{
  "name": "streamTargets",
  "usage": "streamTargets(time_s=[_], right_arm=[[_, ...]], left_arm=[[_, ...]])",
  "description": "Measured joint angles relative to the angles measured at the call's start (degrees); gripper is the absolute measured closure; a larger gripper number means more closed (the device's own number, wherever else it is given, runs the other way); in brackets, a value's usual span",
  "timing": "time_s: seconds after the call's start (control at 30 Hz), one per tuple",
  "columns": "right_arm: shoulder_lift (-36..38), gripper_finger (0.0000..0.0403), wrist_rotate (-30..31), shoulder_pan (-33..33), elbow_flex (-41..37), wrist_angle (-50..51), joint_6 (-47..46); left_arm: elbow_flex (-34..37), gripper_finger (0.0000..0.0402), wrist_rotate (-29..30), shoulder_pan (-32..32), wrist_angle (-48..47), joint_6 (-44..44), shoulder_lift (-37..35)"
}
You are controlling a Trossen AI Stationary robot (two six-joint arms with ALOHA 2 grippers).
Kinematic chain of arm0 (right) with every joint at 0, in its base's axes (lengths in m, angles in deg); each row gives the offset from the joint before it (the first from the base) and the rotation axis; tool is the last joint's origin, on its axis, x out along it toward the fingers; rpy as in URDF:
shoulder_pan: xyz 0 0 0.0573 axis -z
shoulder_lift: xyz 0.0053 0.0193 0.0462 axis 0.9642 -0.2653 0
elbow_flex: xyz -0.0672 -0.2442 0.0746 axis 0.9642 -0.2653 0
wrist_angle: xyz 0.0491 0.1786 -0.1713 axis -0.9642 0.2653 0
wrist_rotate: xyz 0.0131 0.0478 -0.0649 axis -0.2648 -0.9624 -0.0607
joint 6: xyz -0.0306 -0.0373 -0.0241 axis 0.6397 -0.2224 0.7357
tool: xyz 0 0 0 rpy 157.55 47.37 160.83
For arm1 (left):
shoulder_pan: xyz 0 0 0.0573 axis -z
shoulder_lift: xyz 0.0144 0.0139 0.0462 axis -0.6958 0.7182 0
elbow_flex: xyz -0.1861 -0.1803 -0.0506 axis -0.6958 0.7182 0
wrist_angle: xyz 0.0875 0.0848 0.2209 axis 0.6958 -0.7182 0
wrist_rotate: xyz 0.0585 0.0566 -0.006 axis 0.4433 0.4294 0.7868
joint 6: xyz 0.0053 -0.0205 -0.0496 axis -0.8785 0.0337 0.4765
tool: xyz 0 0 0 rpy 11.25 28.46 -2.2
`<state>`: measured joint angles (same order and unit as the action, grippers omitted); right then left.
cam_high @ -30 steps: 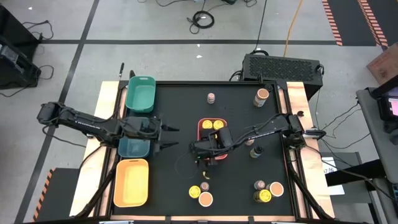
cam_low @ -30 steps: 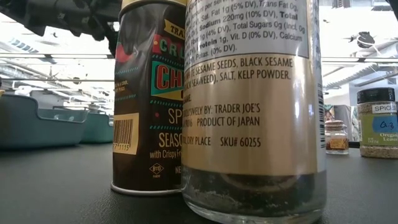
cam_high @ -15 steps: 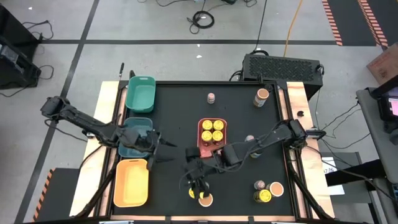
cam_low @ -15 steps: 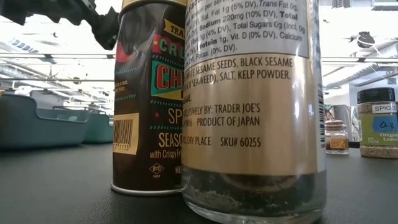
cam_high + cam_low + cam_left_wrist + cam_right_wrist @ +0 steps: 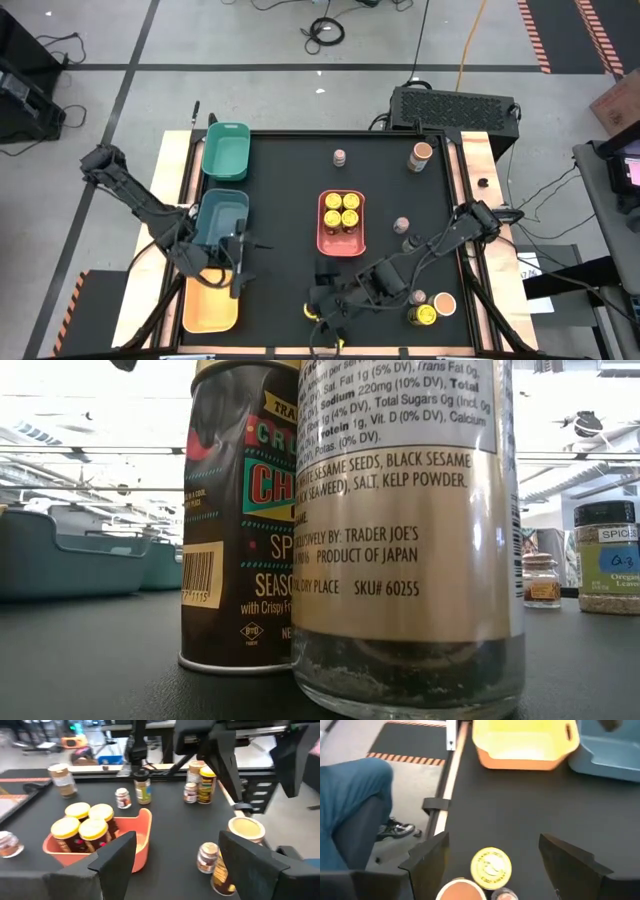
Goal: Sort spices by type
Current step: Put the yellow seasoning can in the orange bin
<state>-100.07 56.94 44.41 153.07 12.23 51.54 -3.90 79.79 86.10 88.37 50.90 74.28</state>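
Black table (image 5: 290,200), seen from above, left to right. Three trays lined the left edge: green tray (image 5: 226,150) farthest back, teal tray (image 5: 222,215) in the middle, yellow tray (image 5: 210,305) nearest the front. The left gripper (image 5: 238,268) hung over the seam between teal and yellow trays; its fingers (image 5: 117,857) stood apart with nothing between them. Mid-table sat the coral tray (image 5: 341,223), long axis running front to back, with four yellow-lidded jars (image 5: 343,209) upright in its far half, packed touching; its near half was bare. A small pinkish-lidded jar (image 5: 340,157) stood alone toward the back, well apart from the rest. At the front edge the right gripper (image 5: 325,318) was down over a yellow-lidded jar (image 5: 491,866) and a tan-lidded jar (image 5: 462,891) just beside it; its fingers (image 5: 430,862) were spread and empty, the yellow lid showing between them. The right arm (image 5: 420,262) crossed above that front cluster and hid part of it from overhead. Farther right: two small jars (image 5: 403,233) mid-table, a tan-lidded jar (image 5: 421,155) at the back right corner, and a front-right group (image 5: 430,306) of tan, yellow and small lids standing close together. All jars stood upright, lids up. A trouser leg and shoe (image 5: 365,815) of a person showed beyond the table's front edge.
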Motion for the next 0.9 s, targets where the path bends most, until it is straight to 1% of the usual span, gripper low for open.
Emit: streamTargets(time_s=[0.07, 0.13, 0.27, 0.37, 0.47, 0.6, 0.8, 0.9], right_arm=[[0.00, 0.0101, 0.85, -0.27, 0.00, 0.96, -1.72], [-0.02, 0.0101, 1.02, -0.25, 0.02, 1.96, -3.02], [-1.28, 0.0101, 2.38, -0.69, 0.00, 3.55, -3.68], [-3.20, 0.0101, 2.66, -0.71, 0.02, 3.44, -3.70], [-5.50, 0.0101, 1.99, -0.67, 0.00, 2.90, -4.13], [-6.47, 0.0101, 2.19, -0.24, 0.00, 2.74, -5.84], [-6.45, 0.0101, 1.90, 0.56, 0.00, 3.02, -12.62], [-6.43, 0.0101, 1.47, 1.25, 0.00, 3.54, -18.89]], left_arm=[[-1.70, 0.0116, 1.82, 0.93, -0.03, 0.17, 2.29], [-2.95, 0.0116, 2.43, 1.36, -0.20, 1.65, 4.78], [-3.87, 0.0116, 2.47, 1.61, -0.48, 3.48, 9.62], [-4.16, 0.0116, 1.60, 1.45, -0.51, 2.92, 11.79], [-4.16, 0.0116, -0.18, 1.13, -0.81, 2.60, 12.19], [-4.16, 0.0116, -2.17, 0.86, -0.89, 2.60, 12.19], [-4.16, 0.0116, -3.15, 0.71, -0.87, 1.43, 12.19], [-4.16, 0.0116, -3.47, 0.44, -0.87, -0.18, 12.19]])
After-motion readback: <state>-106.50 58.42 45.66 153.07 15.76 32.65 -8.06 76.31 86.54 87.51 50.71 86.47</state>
